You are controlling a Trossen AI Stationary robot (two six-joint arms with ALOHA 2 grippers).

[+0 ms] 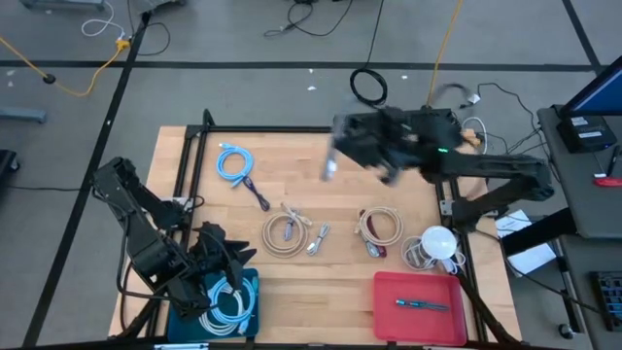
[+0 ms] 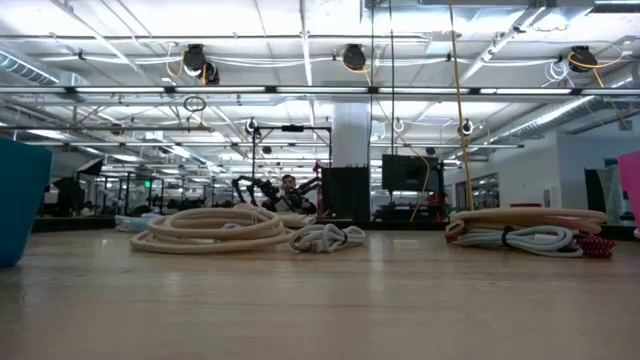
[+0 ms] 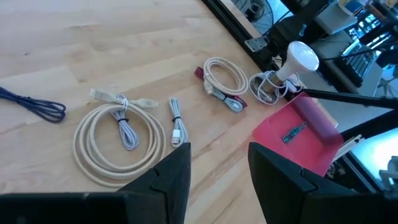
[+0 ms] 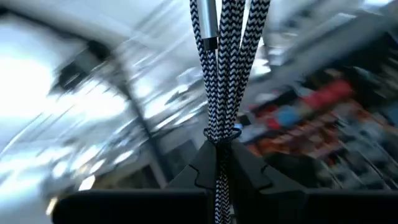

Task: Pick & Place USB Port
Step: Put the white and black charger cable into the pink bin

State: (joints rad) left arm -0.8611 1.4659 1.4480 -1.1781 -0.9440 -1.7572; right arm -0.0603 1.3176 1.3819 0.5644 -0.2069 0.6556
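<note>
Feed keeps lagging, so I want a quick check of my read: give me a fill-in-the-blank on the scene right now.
1. The right hand is shut on a black-and-white braided ____.
2. The red tray holds one ____.
3. The left hand hovers with its fingers ____.
4. The teal bin lies on the table's ____ side.

Missing words: cable; pen; open; left

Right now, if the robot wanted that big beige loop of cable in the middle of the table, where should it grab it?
Judging from the pictures, the beige coil is best taken from straight above, fingers straddling the bare outer rim away from the grey cable tied inside it. It lies flat on the table, so only the rim gives anything to pinch.
</note>
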